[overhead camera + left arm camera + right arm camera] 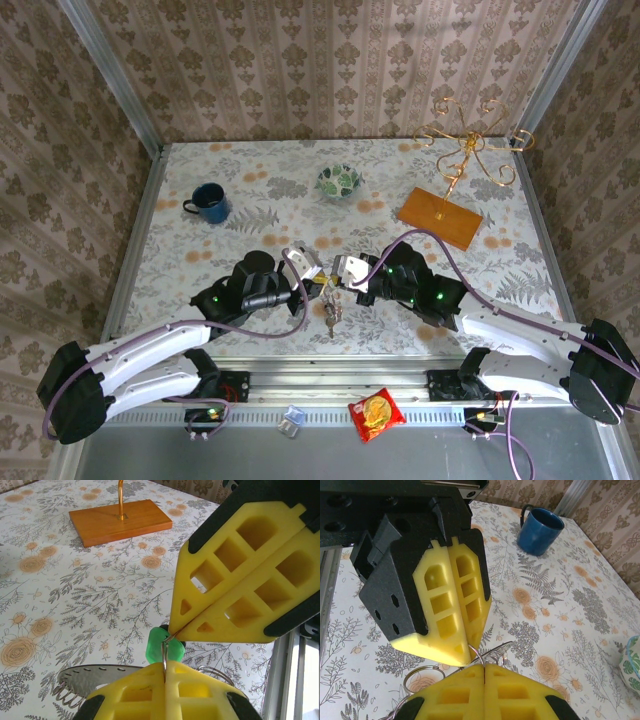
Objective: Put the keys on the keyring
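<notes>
**Keys and keyring, held between two hands at the near centre**

**Keys** [330, 314]: a small bunch in silver and brass-coloured metal with a green head piece [156, 650]. It appears to hang clear of the tabletop [250, 225], directly below the point where the two hands meet.

**Keyring** [163, 652]: a thin silver wire loop running from the seam of the left hand [165, 667] up to the tip of the right hand [173, 630].

**Hands:** both are pressed together, each apparently pinching that loop at opposite ends. It cannot be told whether either also traps a key.

**Handling, as judged:**
- The keys are light, hard and stiff, and nothing about them looks fragile.
- The smooth metal is likely to swivel or slip between the foam pads.
- The dangling bunch will probably swing when moved.
- The loop is probably springy, so it should resist opening.

**Where to hold:** grip a key across the flat faces of its head, and hold the ring by its rim, away from any opening.

**Surroundings:** a blue mug [208, 203], a patterned bowl [340, 181] and a wooden stand base [440, 218] sit well apart on the far side.
</notes>
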Controlling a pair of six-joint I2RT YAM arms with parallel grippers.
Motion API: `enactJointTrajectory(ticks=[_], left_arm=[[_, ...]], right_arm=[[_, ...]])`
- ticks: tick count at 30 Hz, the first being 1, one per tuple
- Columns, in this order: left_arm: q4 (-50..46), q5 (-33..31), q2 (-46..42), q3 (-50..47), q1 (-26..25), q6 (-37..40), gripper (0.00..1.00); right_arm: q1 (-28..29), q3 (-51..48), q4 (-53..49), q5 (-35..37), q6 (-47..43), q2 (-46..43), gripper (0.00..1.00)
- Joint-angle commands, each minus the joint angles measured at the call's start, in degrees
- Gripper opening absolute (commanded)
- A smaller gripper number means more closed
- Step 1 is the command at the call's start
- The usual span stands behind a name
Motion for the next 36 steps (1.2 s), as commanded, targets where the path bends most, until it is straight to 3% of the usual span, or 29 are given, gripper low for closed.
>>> enactJointTrajectory(ticks=[1,22,28,32,36], left_arm=[[2.3,0.6,0.1,1.1,-0.4,-1.1,0.0],[3.8,-0.1,0.0,0.7,-0.3,-0.8,0.0],[5.6,-0.1,-0.1,0.4,-0.4,-0.1,0.0],[7.1,-0.2,-0.2,-0.3,-0.4,0.8,0.0],[10.8,0.2,-0.8,-2.4,-0.7,2.2,0.0]], right_arm=[[0.7,-0.2,0.9,-1.7,-0.8,0.6,0.0],[1.4,1.1,-3.5,-2.2,-4.1,1.1,0.0],[1.3,0.5,-6.0,-3.4,-3.2,-1.4,0.24],[0.8,0.2,-6.7,-3.5,-1.2,-3.9,0.31],[-3.4,-0.9,-5.9,-7.2,4.2,-6.9,0.32]])
